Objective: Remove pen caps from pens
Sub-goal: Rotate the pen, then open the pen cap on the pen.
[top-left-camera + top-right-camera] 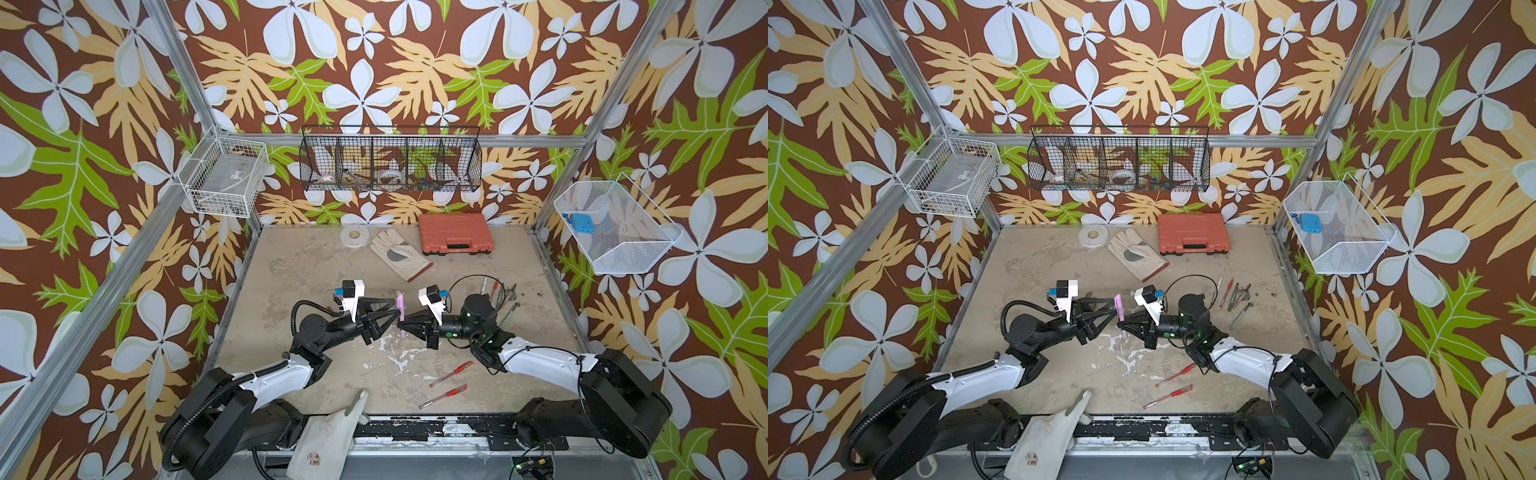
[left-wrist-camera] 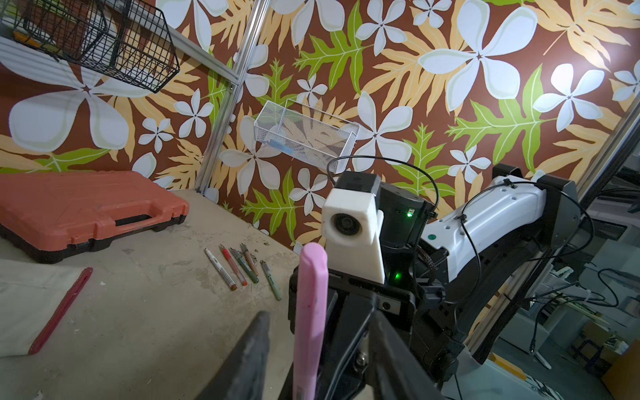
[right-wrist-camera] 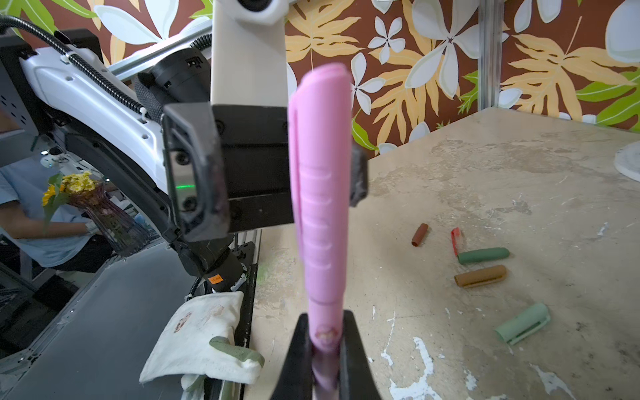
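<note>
The pink pen [image 3: 320, 207] is standing almost upright above the table [image 1: 316, 266], and its cap [image 3: 318, 145] is sitting on it, not yet pulled off. The right gripper [image 3: 324, 322] is clenching the bare barrel just under the edge of the cap, one finger on each side. Higher up, the left gripper [image 3: 277, 180] is reaching around the cap, but its fingers [image 3: 195, 180] are standing apart. One is well away from the plastic and the other is just beside it, so nothing is being squeezed there.

I am thinking the danger is in this loose side. If the left arm is pulling before its fingers are closing, they will be sliding off the smooth cap with nothing. If they are closing off-centre, they will be pushing the pen sideways. The right fingers are holding only a short piece low down, so the pen may be tilting or slipping out.

On the table past the left fingers, a dark green cap [image 3: 483, 255], a brown cap [image 3: 479, 276] and a pale green cap [image 3: 523, 322] are lying loose. Behind the right fingers a row of uncapped pens [image 2: 239, 270] is lying, and two red gel pens [image 1: 451, 374] are waiting with caps on.
</note>
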Controlling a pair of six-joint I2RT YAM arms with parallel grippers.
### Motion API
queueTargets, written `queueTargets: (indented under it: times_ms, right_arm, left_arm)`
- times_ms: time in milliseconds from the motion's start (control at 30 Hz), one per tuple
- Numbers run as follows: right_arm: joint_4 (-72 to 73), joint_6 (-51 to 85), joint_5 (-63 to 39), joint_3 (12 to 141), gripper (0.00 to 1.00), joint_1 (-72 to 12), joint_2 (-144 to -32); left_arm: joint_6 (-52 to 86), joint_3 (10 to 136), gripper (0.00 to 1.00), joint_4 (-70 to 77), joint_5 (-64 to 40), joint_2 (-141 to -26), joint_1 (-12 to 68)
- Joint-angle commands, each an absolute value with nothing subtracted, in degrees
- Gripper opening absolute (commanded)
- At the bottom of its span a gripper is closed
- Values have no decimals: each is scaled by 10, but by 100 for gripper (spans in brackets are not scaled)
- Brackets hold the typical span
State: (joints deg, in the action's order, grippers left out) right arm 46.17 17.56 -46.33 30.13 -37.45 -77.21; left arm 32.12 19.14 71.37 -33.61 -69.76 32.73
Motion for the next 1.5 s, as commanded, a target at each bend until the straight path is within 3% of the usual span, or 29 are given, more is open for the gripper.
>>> queueTargets:
  times_ms: [0,200,733,1033,1200,1467]
  right_arm:
    - [462,148,-443,303,0,-380,-776]
    - [456,139,-442,310,0,-393,-790]
    - [399,92,-440,322,0,-409,-769]
    - [384,82,-443,328,0,-410,-774]
    - [378,78,-444,328,0,-410,-773]
    - [375,77,-447,328,0,-411,-774]
  left_arm:
    - [317,199,56,704,-317,-695,328]
    - [318,199,60,696,-312,-687,328]
    - [321,200,50,690,-311,-694,324]
    - [326,200,51,694,-317,-696,323]
    - [335,206,39,698,-328,-711,322]
    - [345,218,31,704,-351,-730,322]
